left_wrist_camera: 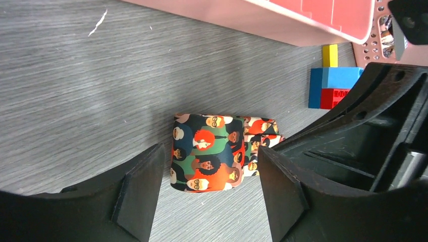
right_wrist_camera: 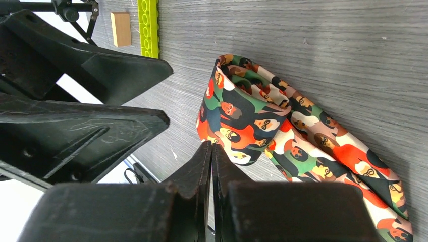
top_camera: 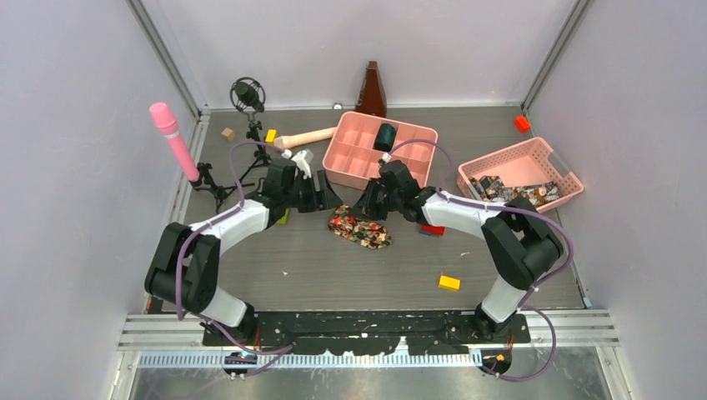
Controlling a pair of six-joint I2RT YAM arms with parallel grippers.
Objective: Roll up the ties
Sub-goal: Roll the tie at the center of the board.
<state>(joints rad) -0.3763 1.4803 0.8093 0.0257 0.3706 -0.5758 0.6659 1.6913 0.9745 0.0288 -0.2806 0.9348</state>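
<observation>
**Asker:** Where is the tie?

**Describer:** A tie [top_camera: 360, 229], dark with a busy print of small faces in red, orange, green and white, lies near the middle of the grey wood-grain table [top_camera: 333, 275], between the two grippers. One end is wound into a loose roll. The rest trails off in a flat, rumpled band.

**Asker:** What is the left gripper doing?

**Describer:** The left gripper [left_wrist_camera: 210, 151] is spread wide, with one finger on each side of the roll. In its wrist view, a thin strip of table shows between the roll and the finger on the left of the picture. The other finger hides the edge of the loose band, so contact there cannot be told.

**Asker:** And the right one?

**Describer:** The right gripper [right_wrist_camera: 211, 151] has its fingers pressed together into one narrow blade. The tips sit right at the lower rim of the roll. Whether any cloth is nipped between them cannot be told.

**Asker:** What else is around?

**Describer:** Beyond the grippers stands a pink divided tray [top_camera: 350, 158], with a dark cylinder [top_camera: 385, 136] in one far compartment. To the right, a pink basket [top_camera: 525, 167] holds other ties [top_camera: 510, 192] in a heap. A yellow block [top_camera: 449, 282] lies on the near right of the table, and a red block [top_camera: 522, 123] in the far right corner. A blue and red block [left_wrist_camera: 333, 85] lies near the tray.
</observation>
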